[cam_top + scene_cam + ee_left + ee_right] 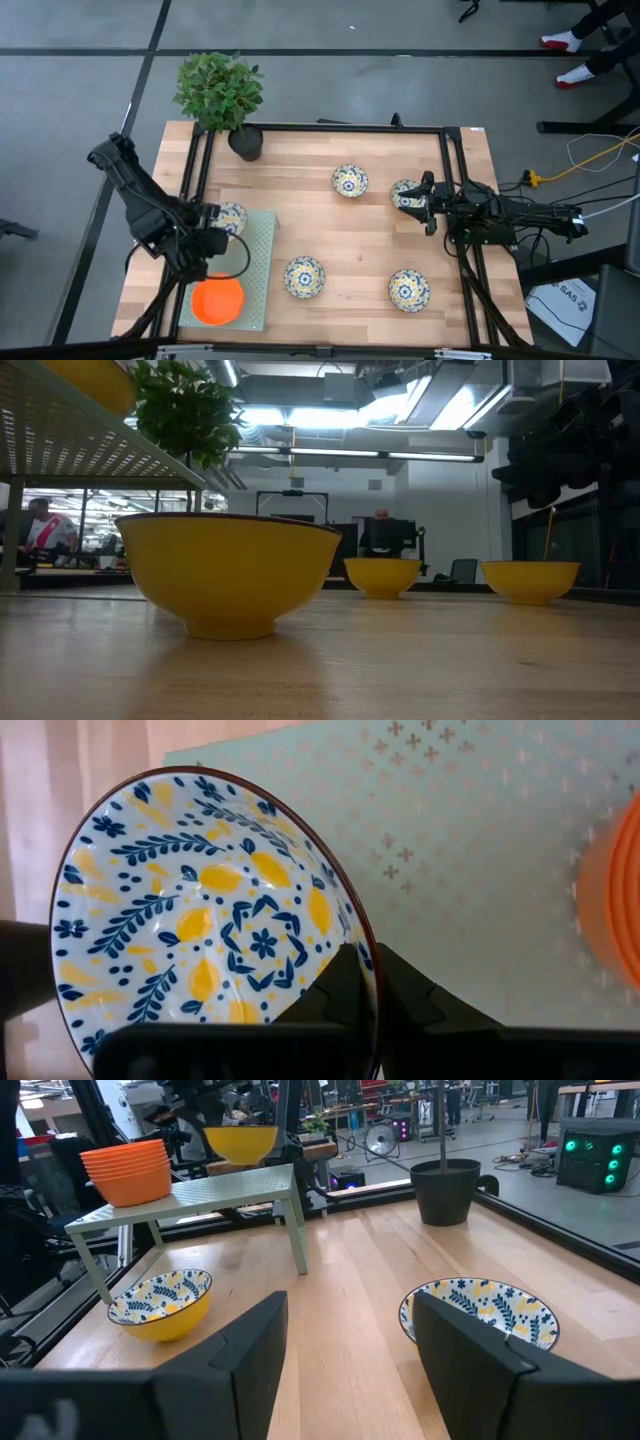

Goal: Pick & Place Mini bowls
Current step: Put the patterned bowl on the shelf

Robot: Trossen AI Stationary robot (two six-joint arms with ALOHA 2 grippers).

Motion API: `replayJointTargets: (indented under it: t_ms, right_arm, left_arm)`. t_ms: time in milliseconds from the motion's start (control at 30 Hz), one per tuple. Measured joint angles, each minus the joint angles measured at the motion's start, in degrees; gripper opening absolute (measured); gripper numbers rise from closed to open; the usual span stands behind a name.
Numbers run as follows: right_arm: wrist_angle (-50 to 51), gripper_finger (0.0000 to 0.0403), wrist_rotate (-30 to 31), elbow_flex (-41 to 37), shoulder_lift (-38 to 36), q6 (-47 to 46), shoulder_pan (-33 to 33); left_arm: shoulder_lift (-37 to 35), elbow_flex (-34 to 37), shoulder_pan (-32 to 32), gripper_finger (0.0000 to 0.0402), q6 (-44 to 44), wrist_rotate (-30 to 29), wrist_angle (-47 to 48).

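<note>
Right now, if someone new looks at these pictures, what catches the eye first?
Probably the left end effector, which grips a patterned bowl by its rim above the pale green rack, beside the orange stack. Next, the leafy plant at the table's far edge.

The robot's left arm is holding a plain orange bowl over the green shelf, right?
Not quite. The left gripper holds a white bowl with blue-and-yellow flowers, jaws pinching its rim, over the pale green perforated shelf. The left wrist view shows it; the stacked plain orange bowls sit untouched.
</note>
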State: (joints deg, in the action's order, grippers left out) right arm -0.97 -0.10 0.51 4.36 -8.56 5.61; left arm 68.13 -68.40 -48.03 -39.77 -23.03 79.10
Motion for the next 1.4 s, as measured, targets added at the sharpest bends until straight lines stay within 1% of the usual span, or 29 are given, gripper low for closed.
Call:
replayJointTargets:
  t_ms: [100, 267, 467, 667, 800, 1000, 1200, 1400]
  right_arm:
    - [0.0, 0.0215, 0.0, 0.0, 0.0, 0.0, 0.0]
    - [0.0, 0.0215, 0.0, 0.0, 0.0, 0.0, 0.0]
    - [0.0, 0.0215, 0.0, 0.0, 0.0, 0.0, 0.0]
    - [0.0, 0.0215, 0.0, 0.0, 0.0, 0.0, 0.0]
    - [0.0, 0.0215, 0.0, 0.0, 0.0, 0.0, 0.0]
    - [0.0, 0.0215, 0.0, 0.0, 0.0, 0.0, 0.0]
    - [0.0, 0.0215, 0.0, 0.0, 0.0, 0.0, 0.0]
    - [0.0, 0.0215, 0.0, 0.0, 0.0, 0.0, 0.0]
  left_arm:
    - [1.2, 0.0, 0.0, 0.0008, -1.8, -0.8, -1.2]
    - [3.1, 0.0, 0.0, 0.0010, -2.2, -0.8, -1.6]
    - [4.0, 0.0, 0.0, 0.0022, 4.0, -0.2, -1.9]
    - [4.0, 0.0, 0.3, 0.0031, 12.6, 3.4, -2.9]
    - [4.0, 0.0, 0.9, 0.0041, 15.3, 5.0, -2.9]
    - [4.0, 0.0, 1.0, 0.0073, 21.8, 5.1, -2.9]
    - [3.1, 0.0, 2.1, 0.0118, 23.3, 7.1, -3.3]
    - [0.5, 0.0, 2.1, 0.0144, 27.9, 5.5, -3.3]
